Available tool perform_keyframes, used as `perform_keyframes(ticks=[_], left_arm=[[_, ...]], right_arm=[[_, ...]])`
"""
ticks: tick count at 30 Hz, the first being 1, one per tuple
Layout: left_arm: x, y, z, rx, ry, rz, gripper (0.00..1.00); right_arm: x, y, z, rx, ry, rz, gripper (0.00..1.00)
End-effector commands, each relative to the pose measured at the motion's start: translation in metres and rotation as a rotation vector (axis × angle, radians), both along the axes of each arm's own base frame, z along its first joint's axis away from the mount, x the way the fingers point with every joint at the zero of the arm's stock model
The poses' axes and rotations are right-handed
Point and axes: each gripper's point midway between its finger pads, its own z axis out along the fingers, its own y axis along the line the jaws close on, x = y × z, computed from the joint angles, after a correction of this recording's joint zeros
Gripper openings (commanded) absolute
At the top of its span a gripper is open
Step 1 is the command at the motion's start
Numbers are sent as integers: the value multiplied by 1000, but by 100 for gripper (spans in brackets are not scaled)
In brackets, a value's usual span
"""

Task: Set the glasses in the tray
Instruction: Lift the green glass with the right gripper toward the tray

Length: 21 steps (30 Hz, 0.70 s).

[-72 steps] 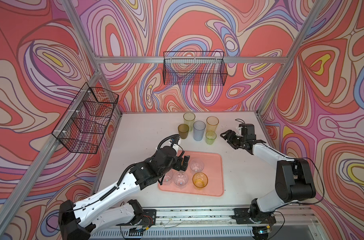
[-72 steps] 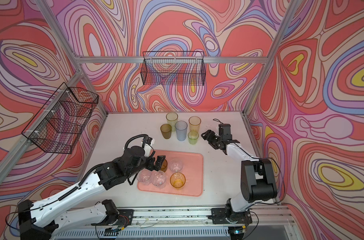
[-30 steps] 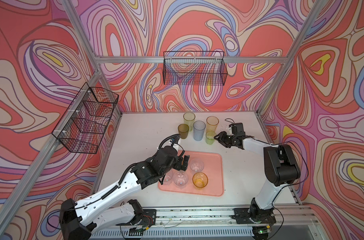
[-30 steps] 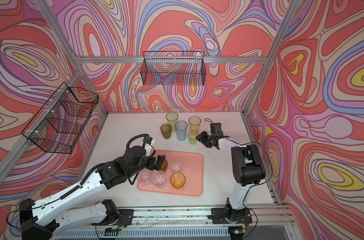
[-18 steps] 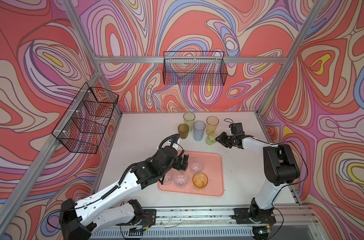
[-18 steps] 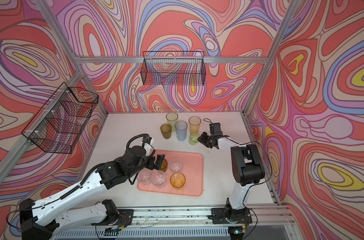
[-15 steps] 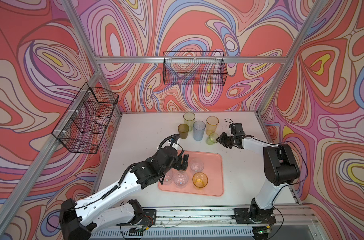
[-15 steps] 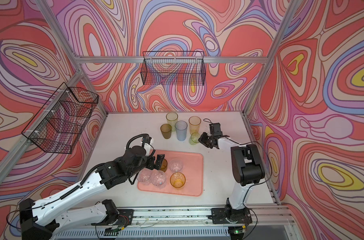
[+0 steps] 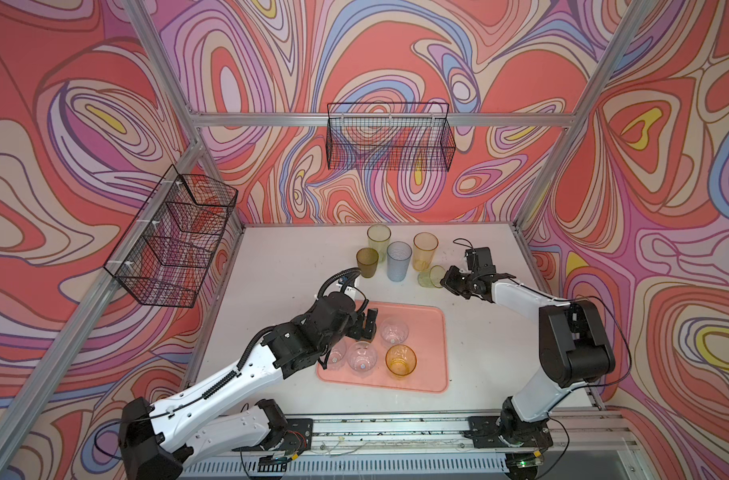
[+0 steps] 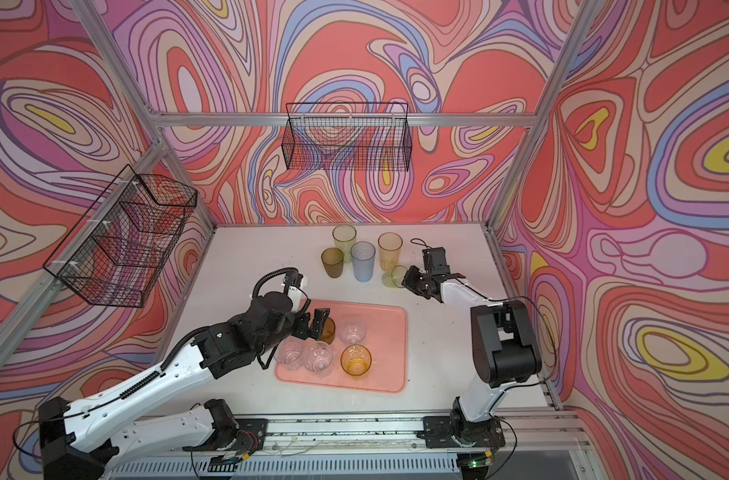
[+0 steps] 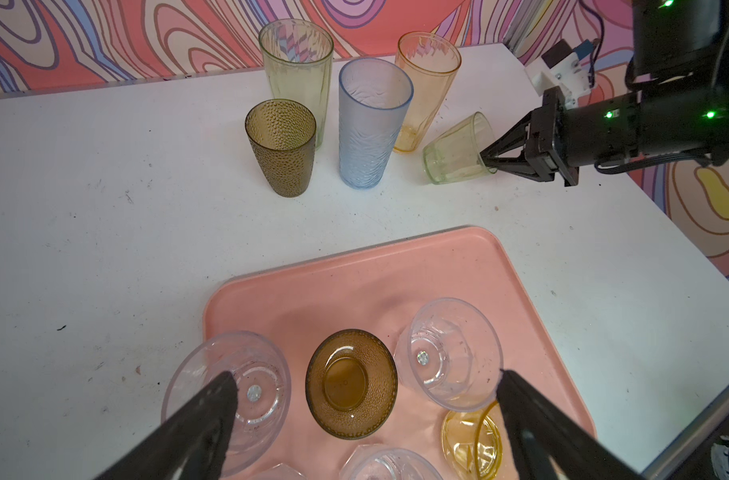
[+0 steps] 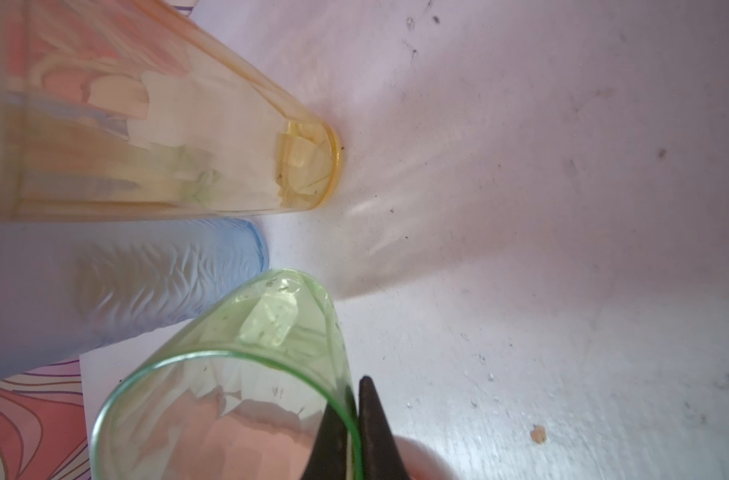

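Observation:
The salmon-pink tray [image 9: 431, 328] [image 11: 396, 270] holds several glasses: clear ones [image 9: 394, 330], an amber one [image 9: 401, 360] and a short brown one [image 11: 351, 384]. My left gripper [image 11: 362, 378] [image 9: 369, 324] hangs open over the brown glass, touching nothing. Behind the tray stand a tall yellow glass [image 9: 378, 240], a blue-grey one [image 9: 398, 259], an orange one [image 9: 425, 249] and a dimpled brown one [image 9: 367, 262]. The short green glass [image 9: 431, 276] [image 11: 454, 153] [image 12: 271, 316] leans over, its rim pinched in my shut right gripper [image 12: 350, 399] [image 9: 445, 282], one finger inside and one outside.
Black wire baskets hang on the left wall [image 9: 175, 237] and the back wall [image 9: 389, 139]. Aluminium frame posts [image 9: 533, 199] stand at the table's back corners. The orange and blue-grey glasses stand close to the held green one.
My right gripper moved left to the green glass, closed on its rim, and the glass now tilts. The left arm has barely moved and stays open.

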Motion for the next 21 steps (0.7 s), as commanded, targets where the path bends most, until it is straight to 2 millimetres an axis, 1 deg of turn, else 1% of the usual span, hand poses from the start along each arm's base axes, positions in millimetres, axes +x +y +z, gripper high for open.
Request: perform_keyframes(ticks=[1,9,13,21], left_arm=[[-4,4,-3,14,-3,-6,100],[-1,10,-3,11,-9,36,100],[1,18,-9,33,-1,81,100],[-3,24,-17,92,30,76,100]], right_arm=[[-12,-9,15,-39,-28,-22,0],[-44,-23,51,-82,-90,-54,0],[-61,-29,60,-102,-92,-59,0],[-94,-36,76,-107,-107,-77,0]])
